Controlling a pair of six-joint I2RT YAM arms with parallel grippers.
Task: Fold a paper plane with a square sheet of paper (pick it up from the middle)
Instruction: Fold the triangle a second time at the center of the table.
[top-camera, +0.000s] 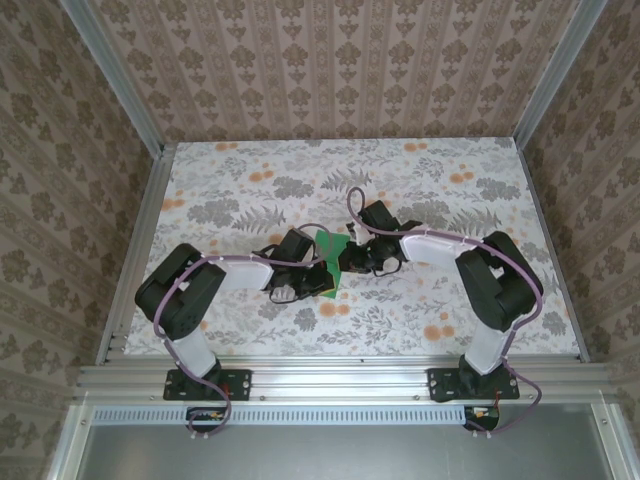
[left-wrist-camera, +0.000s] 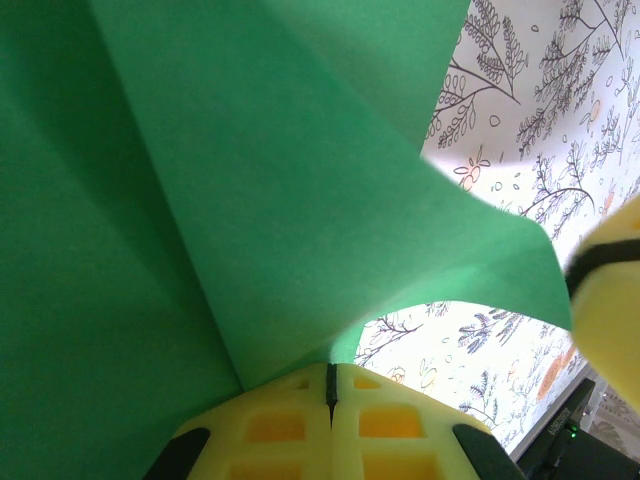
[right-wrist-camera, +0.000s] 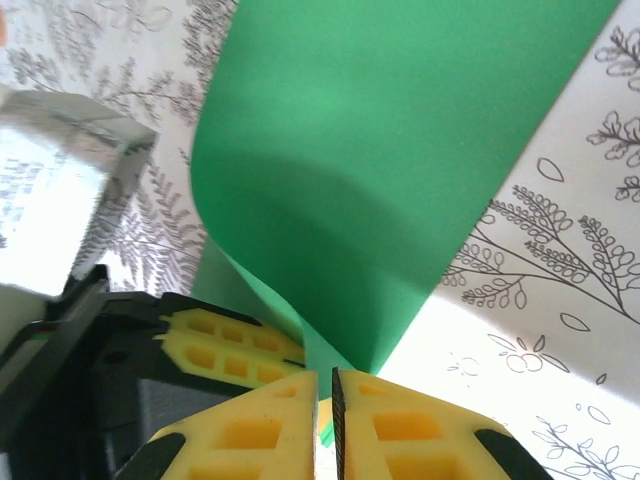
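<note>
Paper (left-wrist-camera: 250, 200) curls, pinched by left gripper (left-wrist-camera: 331, 382), right gripper (right-wrist-camera: 325, 388).

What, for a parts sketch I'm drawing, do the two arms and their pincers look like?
The left arm and right arm have white links between bulky black joints, black bases, and a thin purple cable along each. The left pincer and right pincer have yellow fingers with square pockets, on black mounts.

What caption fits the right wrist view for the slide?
Right gripper pinching the curled square sheet of paper over the floral table, left gripper alongside.
</note>
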